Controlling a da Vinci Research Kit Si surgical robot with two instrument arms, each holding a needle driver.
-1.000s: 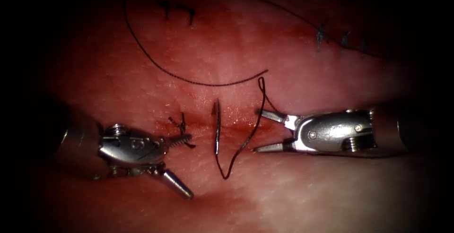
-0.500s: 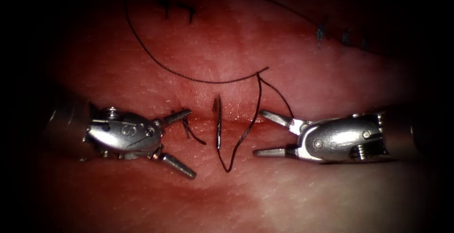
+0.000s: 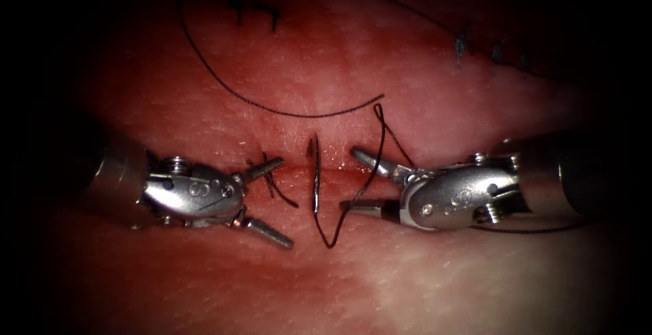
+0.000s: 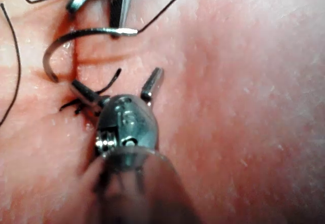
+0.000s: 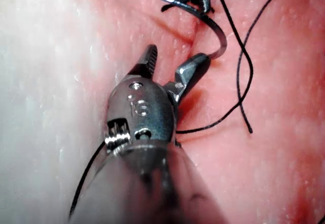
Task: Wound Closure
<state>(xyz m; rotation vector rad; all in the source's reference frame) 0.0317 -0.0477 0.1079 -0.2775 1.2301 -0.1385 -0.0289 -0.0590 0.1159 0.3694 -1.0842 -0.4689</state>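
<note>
The curved needle [image 3: 314, 175] lies upright across the cut [image 3: 339, 170] in the tissue [image 3: 421, 280], and neither tool holds it. I cannot tell whether its tip is in the tissue. Thread [image 3: 367, 179] runs from its lower end, dips, climbs to a small loop and goes off right. My left tool [image 3: 275, 202] sits left of the needle, jaws open and empty, beside short cut thread ends [image 3: 272, 182]. My right tool [image 3: 348, 179] is just right of the needle, open, with the thread passing over its jaws. The wrist views show the needle [image 4: 76, 33] [image 5: 216, 31], the left tool [image 4: 117, 79] and the right tool [image 5: 175, 56].
A long arc of loose thread [image 3: 224, 90] lies on the tissue behind the cut. Dark stitches sit far back at the left [image 3: 255, 12] and at the right [image 3: 462, 46]. Red fluid wets the cut's edges.
The right tool has moved left, closer to the needle, with its jaws still open. The left tool shifted up and slightly right. The thread loop by the right tool changed shape. The needle stayed put.
</note>
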